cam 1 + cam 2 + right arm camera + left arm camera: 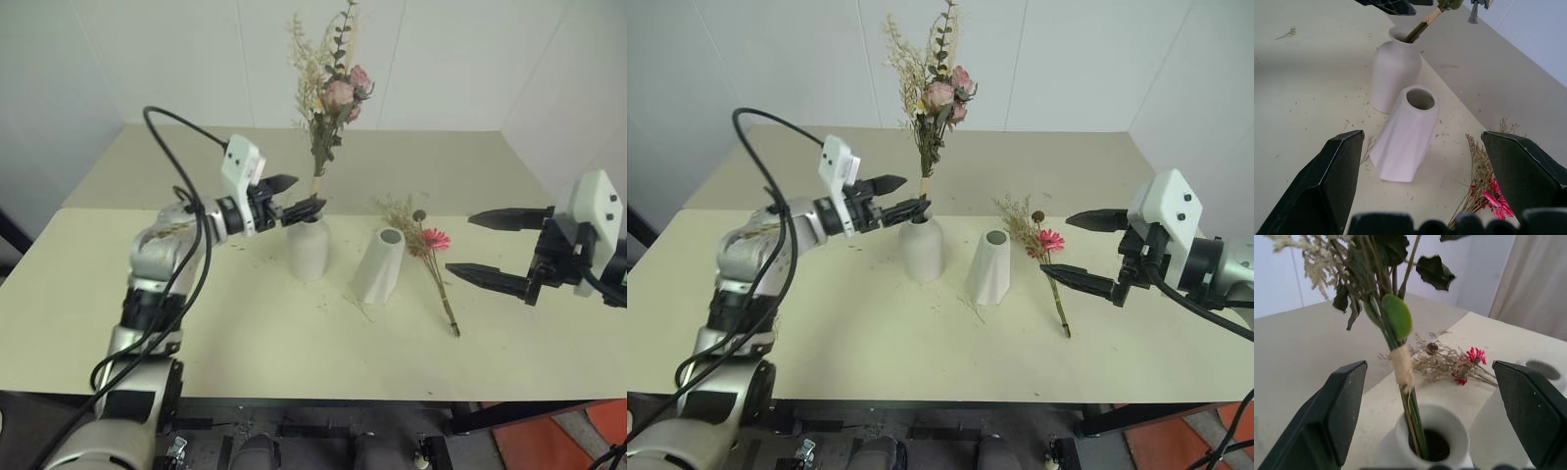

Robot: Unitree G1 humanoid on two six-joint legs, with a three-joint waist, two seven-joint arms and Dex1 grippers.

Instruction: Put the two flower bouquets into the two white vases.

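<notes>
Head view: the rose bouquet (pixel 331 98) stands in the bottle vase (pixel 308 247) mid-table; the left gripper (pixel 298 196) gapes wide around its stems, holding nothing. The cone vase (pixel 380 264) stands just right of it, the twig bouquet (pixel 429 253) lying beyond, towards the right edge. Right gripper (pixel 498 249) wide open, empty.

Left wrist view: stems clear of both fingers (pixel 1334 416).

Right wrist view: both vases between the spread fingers (pixel 1327 183).

The cream table (pixel 147 323) bears 2 white vases (pixel 308 247) and a twig bouquet (pixel 428 257).
</notes>
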